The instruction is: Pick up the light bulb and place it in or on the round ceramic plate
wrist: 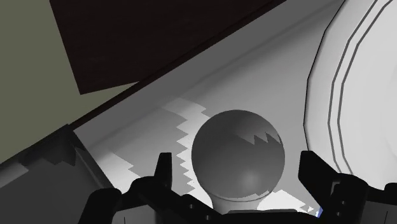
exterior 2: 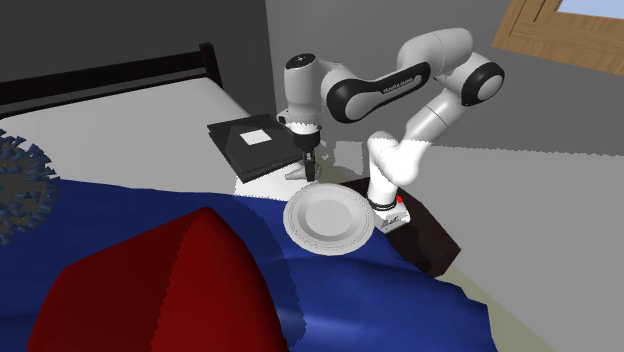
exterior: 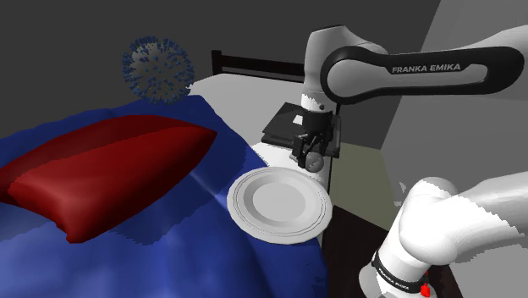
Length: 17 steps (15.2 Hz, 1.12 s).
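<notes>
In the centre of the shoulder view, the round white plate [exterior: 279,203] lies open from above; a dark flat book [exterior: 283,127] crowds just beyond it, and the red pillow [exterior: 101,173] lies well apart at left.

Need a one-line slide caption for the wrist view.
Wrist view: open gripper straddles the grey light bulb without touching it, round white plate alongside.

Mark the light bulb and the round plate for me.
light bulb [wrist: 237,156]: wrist view, middle of its grey globe.
round plate [exterior: 279,203]: shoulder view, bare centre of its white well.
</notes>
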Available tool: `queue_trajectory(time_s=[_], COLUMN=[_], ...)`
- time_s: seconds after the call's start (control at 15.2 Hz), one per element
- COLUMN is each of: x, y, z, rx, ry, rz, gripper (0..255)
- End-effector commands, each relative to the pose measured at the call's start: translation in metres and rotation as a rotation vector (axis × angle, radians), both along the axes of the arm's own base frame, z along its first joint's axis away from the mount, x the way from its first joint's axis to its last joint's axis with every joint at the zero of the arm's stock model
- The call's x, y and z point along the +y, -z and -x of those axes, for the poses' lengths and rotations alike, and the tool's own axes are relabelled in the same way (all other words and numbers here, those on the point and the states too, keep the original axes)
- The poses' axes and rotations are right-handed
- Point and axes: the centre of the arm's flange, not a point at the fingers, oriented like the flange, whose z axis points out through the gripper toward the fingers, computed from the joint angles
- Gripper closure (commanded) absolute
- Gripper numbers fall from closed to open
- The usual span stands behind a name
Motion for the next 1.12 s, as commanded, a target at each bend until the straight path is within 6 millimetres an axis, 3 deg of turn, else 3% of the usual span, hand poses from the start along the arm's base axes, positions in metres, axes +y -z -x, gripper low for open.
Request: queue_trajectory(time_s=[0.0,0.4,0.46,1.06], x=[-0.0003,-0.0003,-0.0003,-0.0003], y=[0.0028,0.0027,0.0027,0.0028], z=[0.0002,0.0002,0.0002,0.0002], rx=[0.000,0.000,0.000,0.000], ry=[0.000,0.000,0.000,0.000], rz=[0.000,0.000,0.000,0.000], gripper=[0,0,255,255])
